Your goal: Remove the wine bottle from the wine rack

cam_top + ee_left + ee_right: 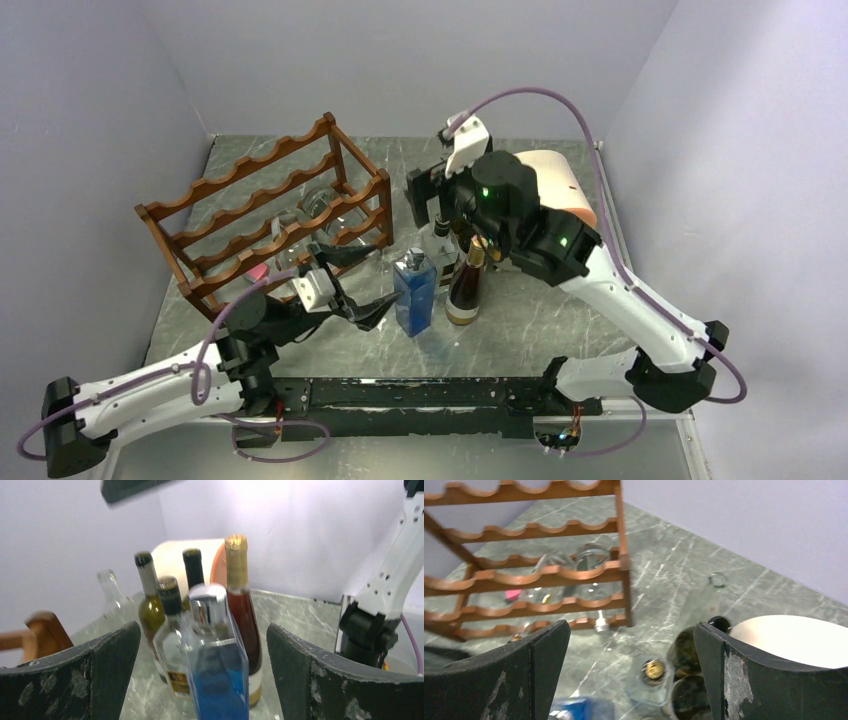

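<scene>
Your overhead camera looks down from the near edge over the whole table point(560, 310). Your left wrist view faces the standing bottles point(242, 615) up close; your right wrist view looks down on them and the rack point(621, 540).

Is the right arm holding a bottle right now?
No, the fingers of the right gripper are spread wide above the standing bottles, gripping nothing.
</scene>
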Robot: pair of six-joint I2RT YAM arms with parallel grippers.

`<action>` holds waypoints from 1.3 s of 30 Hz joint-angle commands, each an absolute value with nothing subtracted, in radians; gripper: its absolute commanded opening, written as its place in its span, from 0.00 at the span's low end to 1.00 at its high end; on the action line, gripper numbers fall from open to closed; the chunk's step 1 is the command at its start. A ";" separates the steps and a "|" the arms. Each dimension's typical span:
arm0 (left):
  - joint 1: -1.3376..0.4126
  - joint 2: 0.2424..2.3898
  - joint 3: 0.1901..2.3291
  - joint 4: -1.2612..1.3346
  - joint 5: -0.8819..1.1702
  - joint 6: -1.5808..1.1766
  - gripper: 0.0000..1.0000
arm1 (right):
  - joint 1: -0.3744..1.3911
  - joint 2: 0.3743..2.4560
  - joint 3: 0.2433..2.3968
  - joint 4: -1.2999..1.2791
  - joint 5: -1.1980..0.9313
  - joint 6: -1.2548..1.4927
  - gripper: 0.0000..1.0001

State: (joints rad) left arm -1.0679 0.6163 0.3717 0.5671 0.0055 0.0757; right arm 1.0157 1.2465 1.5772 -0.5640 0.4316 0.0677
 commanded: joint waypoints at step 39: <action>0.058 0.904 1.399 -0.134 0.313 -0.022 0.98 | 0.124 0.988 1.556 -0.499 0.042 0.079 1.00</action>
